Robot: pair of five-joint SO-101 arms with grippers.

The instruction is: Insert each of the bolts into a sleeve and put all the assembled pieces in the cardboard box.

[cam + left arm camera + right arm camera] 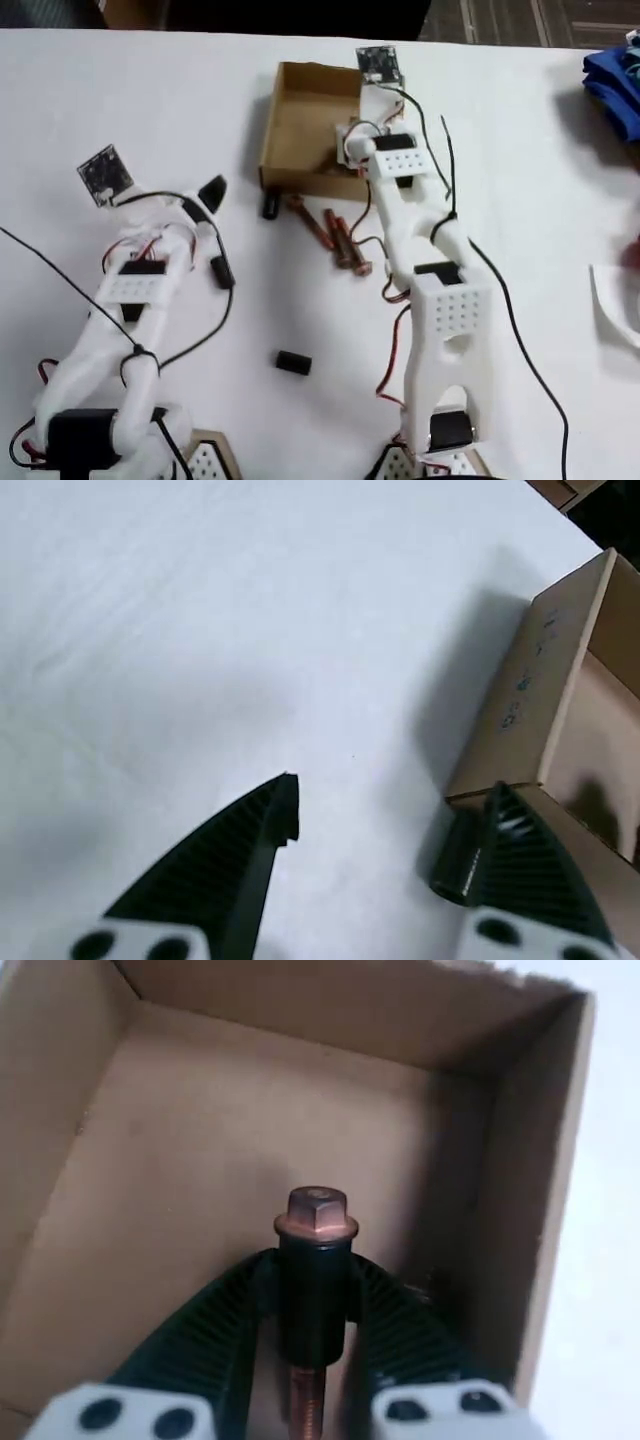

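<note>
Copper bolt point(317, 1210) in black sleeve point(312, 1305) clamped in right tool point(315, 1265) over cardboard box point(230, 1110).

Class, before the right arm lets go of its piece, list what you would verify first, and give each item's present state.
1. Bolt seated through sleeve: ok, head on top, shank showing below.
2. Right gripper shut on the sleeve: ok.
3. Piece above the cardboard box floor, inside its walls: ok.
4. Height above that floor: cannot tell.
5. Left gripper open, outside the box: ok.
6. All pieces assembled: not ok; loose bolts and loose sleeves lie outside.
</note>
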